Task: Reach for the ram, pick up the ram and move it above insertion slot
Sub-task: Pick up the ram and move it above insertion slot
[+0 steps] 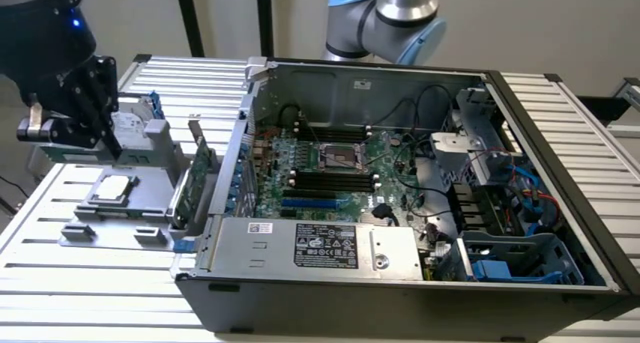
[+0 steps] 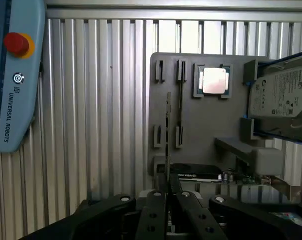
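In the wrist view the ram (image 2: 167,125) is seen edge-on as a thin green strip reaching out from between my black fingers (image 2: 155,210). My gripper (image 2: 168,197) is shut on it, and it hangs over the grey holder plate (image 2: 205,125). The exterior view has the gripper (image 1: 105,137) raised at the left, above the holder plate (image 1: 110,223) and outside the open computer case (image 1: 400,283). The ram itself is hard to make out there. The insertion slot is among the dark memory slots (image 1: 335,180) on the motherboard, well off to the exterior view's right of the gripper.
The holder plate carries a processor (image 1: 112,187) (image 2: 212,81), a hard drive (image 2: 279,100) and an upright green expansion card (image 1: 200,171). The case's left wall (image 1: 240,156) stands between gripper and motherboard. A teach pendant (image 2: 16,75) lies on the slatted table.
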Robot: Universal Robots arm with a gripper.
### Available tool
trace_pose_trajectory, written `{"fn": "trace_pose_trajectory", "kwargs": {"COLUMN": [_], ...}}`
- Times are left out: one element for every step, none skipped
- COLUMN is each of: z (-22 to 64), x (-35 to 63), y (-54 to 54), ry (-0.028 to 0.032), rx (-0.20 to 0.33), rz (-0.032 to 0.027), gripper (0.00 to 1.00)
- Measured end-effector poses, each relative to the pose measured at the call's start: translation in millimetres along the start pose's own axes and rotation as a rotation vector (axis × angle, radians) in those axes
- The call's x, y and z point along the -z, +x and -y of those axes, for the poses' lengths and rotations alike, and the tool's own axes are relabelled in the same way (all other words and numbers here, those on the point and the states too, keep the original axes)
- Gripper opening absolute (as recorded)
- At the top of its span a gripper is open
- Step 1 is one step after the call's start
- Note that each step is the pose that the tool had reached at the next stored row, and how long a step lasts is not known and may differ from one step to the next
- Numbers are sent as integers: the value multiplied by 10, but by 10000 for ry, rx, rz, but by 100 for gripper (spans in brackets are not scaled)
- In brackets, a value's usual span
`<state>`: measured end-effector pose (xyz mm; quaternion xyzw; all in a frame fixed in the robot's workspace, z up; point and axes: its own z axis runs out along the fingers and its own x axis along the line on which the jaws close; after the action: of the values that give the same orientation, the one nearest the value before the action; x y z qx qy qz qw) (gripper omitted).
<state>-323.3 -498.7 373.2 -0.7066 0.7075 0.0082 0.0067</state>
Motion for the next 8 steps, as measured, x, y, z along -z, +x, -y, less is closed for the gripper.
{"fn": "trace_pose_trajectory", "kwargs": {"z": [41, 81, 122, 165, 205, 245, 284, 323], "x": [47, 92, 137, 185, 230, 275, 320, 365], "y": [1, 2, 2, 3, 4, 5, 5, 6], "ry": [-7, -13, -19, -26, -31, -36, -43, -47], "rx": [4, 8, 13, 18, 23, 28, 33, 40], "rz": [10, 21, 30, 40, 51, 62, 69, 79], "gripper": [13, 13, 13, 13, 13, 13, 13, 13]}}
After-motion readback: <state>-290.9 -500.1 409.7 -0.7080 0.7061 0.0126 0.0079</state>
